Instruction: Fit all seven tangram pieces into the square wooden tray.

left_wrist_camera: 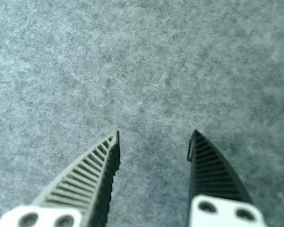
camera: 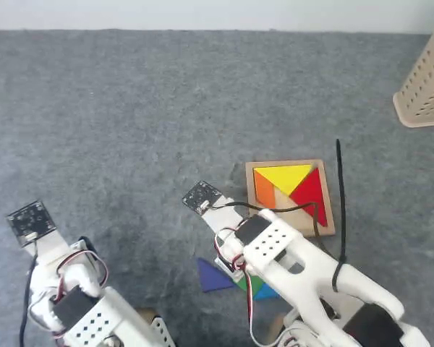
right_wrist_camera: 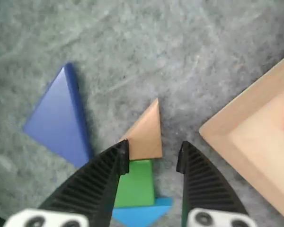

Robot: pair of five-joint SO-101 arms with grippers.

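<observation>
The square wooden tray (camera: 289, 163) lies right of centre and holds a yellow triangle (camera: 282, 177), a red triangle (camera: 311, 189) and an orange piece (camera: 264, 191). My right arm (camera: 275, 249) hangs just in front of it. My right gripper (right_wrist_camera: 152, 153) is open, its fingertips either side of a small tan triangle (right_wrist_camera: 146, 135) on the mat. A green piece (right_wrist_camera: 136, 187) lies against the tan one, and a light blue piece (right_wrist_camera: 142, 213) against the green one. A dark blue triangle (right_wrist_camera: 59, 120) (camera: 213, 276) lies beside them. My left gripper (left_wrist_camera: 154, 142) is open over bare grey mat.
The tray's corner (right_wrist_camera: 236, 137) sits close to one side of the right gripper. A beige perforated container (camera: 427, 79) stands at the far right. A black cable (camera: 340, 195) runs along the tray's right edge. My left arm (camera: 65, 282) is at the near left.
</observation>
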